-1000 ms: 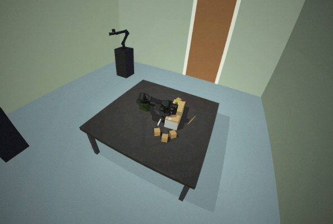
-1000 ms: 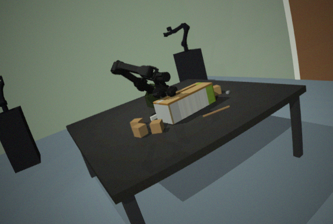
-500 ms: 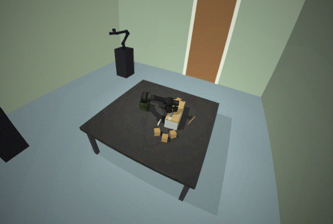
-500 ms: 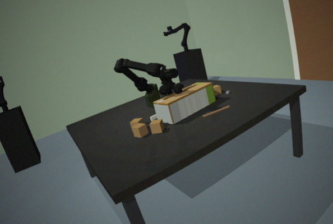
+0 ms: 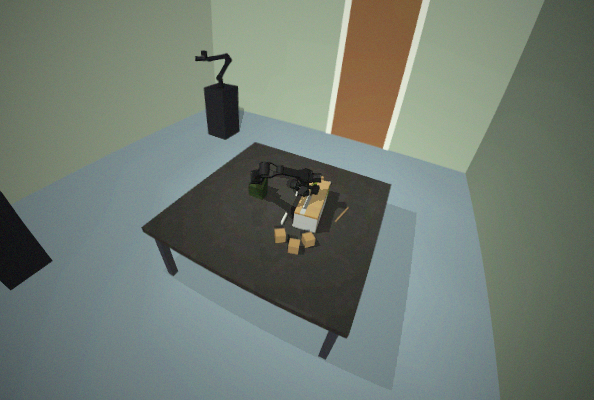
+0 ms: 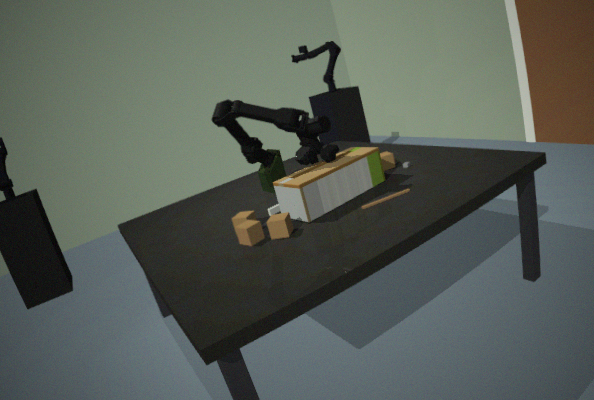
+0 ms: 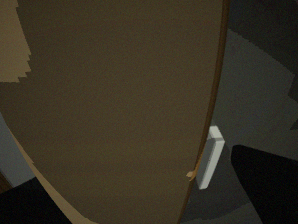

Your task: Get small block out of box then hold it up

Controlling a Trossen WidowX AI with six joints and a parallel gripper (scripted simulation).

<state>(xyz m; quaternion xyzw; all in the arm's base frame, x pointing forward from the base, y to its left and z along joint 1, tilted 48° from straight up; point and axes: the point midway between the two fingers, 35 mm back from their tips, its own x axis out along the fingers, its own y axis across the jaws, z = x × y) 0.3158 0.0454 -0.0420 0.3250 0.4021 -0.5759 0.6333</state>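
The box (image 5: 304, 222) (image 6: 345, 179) (image 7: 115, 100) is long, with a tan top, pale end and green far end. Its top fills much of the wrist view. My gripper (image 6: 318, 157) (image 7: 161, 160) is open and empty, low over the box top, fingers pointing down. In the wrist view one finger is at the lower left and the other at the right, beyond the box's edge. The small block on the shelf cannot be made out; the shelf is hidden. A tiny pale object (image 6: 406, 164) lies on the table beyond the green end; I cannot tell what it is.
Three tan cubes (image 5: 294, 246) (image 6: 280, 226) stand off the pale end; another tan cube (image 6: 387, 160) is by the green end. A thin wooden stick (image 5: 342, 214) (image 6: 386, 199) lies beside the box. A white bar (image 5: 284, 218) (image 7: 210, 160) lies on the arm's side.
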